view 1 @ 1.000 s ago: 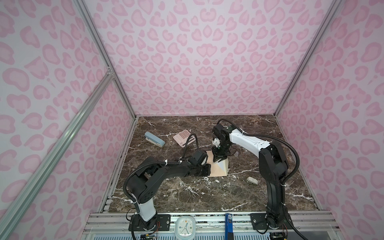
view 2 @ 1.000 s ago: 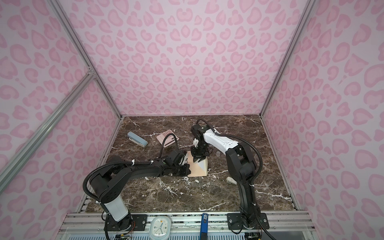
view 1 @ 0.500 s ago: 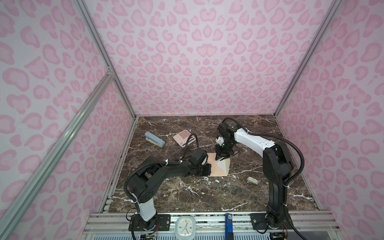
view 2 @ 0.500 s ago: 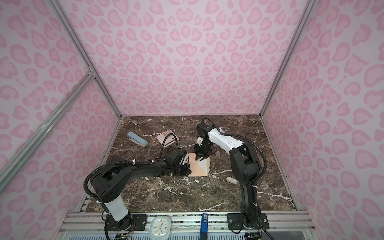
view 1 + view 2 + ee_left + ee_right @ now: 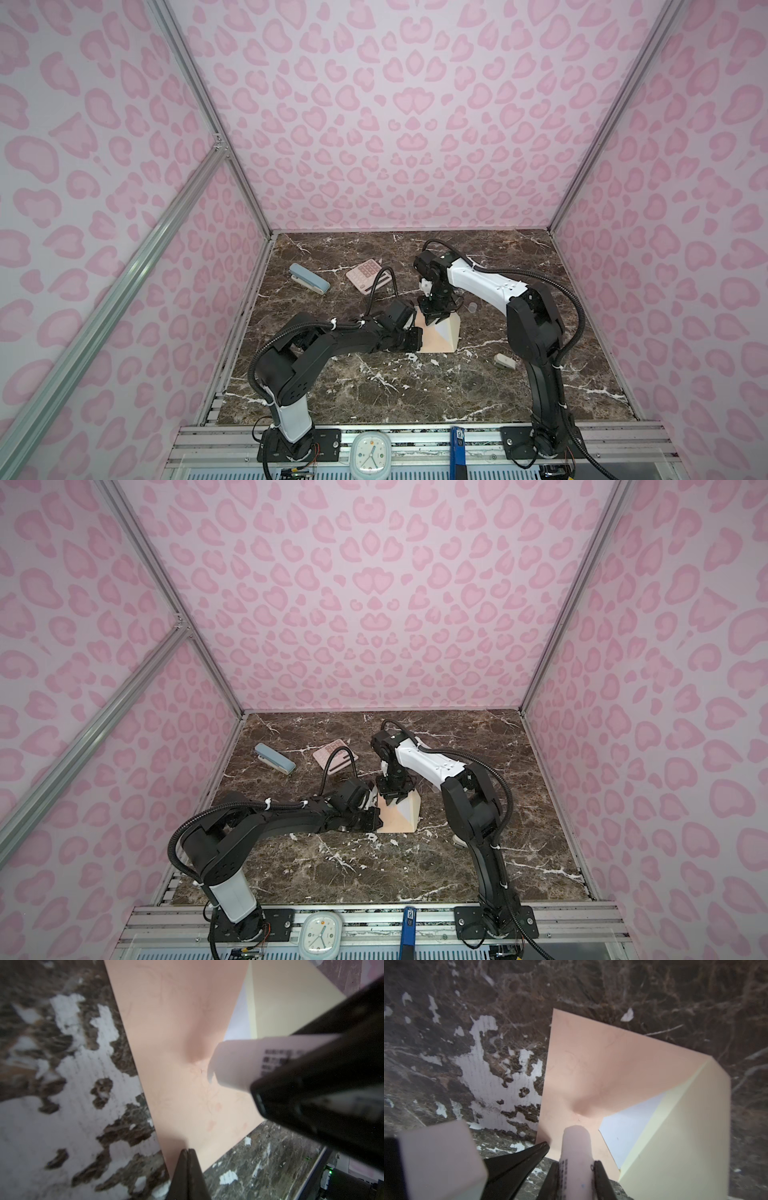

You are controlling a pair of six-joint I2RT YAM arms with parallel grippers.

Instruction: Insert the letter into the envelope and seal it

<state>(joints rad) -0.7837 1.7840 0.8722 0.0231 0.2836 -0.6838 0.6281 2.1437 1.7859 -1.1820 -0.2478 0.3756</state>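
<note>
envelope (image 5: pixel 591 1068): matt paper | tabletop (image 5: pixel 654 991): marbled, scuffed | tube (image 5: pixel 576 1142): smooth plastic

Peach envelope (image 5: pixel 591 1064), flap open (white letter (image 5: pixel 629 1124) inside)

Left pincer (image 5: pixel 188 1157) closed, arm low (outstretched); right pincer (image 5: pixel 576 1167) clamped, pointing down.

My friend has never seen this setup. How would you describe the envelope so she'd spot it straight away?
Start at the dark marble tabletop and find the middle, nearer the camera than the pink calculator. The envelope lies there, under the white tube that the right gripper holds. It is the only peach paper thing, its open flap cream inside, with no buttons.
</note>
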